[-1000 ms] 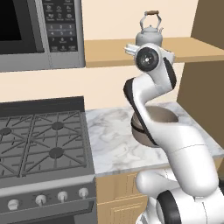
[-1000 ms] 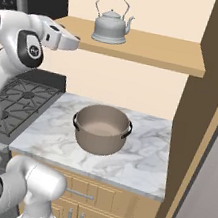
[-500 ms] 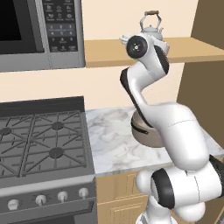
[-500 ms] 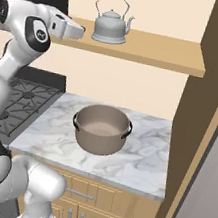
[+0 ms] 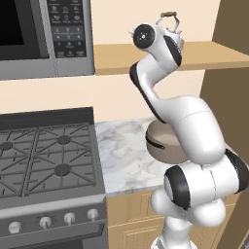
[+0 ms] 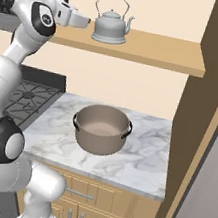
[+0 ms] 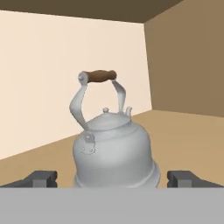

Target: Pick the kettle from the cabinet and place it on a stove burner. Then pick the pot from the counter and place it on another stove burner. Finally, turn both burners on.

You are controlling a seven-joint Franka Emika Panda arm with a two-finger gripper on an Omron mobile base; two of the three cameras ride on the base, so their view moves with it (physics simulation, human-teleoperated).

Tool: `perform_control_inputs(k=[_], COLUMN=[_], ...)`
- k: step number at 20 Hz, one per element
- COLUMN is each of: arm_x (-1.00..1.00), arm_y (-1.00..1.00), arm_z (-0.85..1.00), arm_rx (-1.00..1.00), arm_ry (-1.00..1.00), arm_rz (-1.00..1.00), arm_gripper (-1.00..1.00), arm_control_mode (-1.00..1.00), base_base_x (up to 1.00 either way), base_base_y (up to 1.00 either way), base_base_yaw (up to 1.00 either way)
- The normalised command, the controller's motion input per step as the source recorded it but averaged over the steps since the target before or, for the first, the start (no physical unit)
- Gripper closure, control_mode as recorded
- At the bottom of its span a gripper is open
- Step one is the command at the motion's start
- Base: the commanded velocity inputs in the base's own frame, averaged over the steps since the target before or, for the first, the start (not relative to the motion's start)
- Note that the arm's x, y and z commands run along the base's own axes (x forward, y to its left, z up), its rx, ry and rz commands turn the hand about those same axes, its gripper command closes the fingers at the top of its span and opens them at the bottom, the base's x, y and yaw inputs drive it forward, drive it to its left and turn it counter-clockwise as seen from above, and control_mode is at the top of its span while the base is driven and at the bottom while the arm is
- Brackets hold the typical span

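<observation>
Fingers: two dark tips (image 7: 41,178), spread wide, gripping nothing.
Gripper (image 7: 114,179): level with the cabinet (image 6: 156,53) shelf, pointed at the kettle.
Kettle (image 7: 114,148): upright on the shelf, straight ahead of the fingers, centred on the gap, not touching them.
Pot (image 6: 101,129): on the counter (image 6: 142,162), well below the fingers.
Stove (image 5: 44,160): left of the pot, far below.
</observation>
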Motion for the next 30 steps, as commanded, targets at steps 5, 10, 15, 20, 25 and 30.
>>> perform_control_inputs(k=[5,10,15,20,25,30], arm_x=[0.34,0.31,0.29,0.26,0.22,0.19], arm_y=[0.0,0.0,0.0,0.0,-0.06,-0.14], arm_z=[0.2,0.2,0.14,0.08,0.0,0.0], arm_rx=[0.0,0.0,0.0,0.0,0.0,0.0], arm_ry=[0.04,0.03,0.02,0.0,0.0,0.0], arm_rz=[-0.04,-0.04,-0.03,-0.03,-0.05,-0.05], arm_gripper=[-1.0,-1.0,-1.0,-1.0,-1.0,-1.0], arm_control_mode=[-1.0,-1.0,-1.0,-1.0,-1.0,-1.0], base_base_x=[0.0,0.0,0.0,0.0,0.0,0.0], base_base_y=[0.0,0.0,0.0,0.0,0.0,0.0], base_base_yaw=[0.0,0.0,0.0,0.0,0.0,0.0])
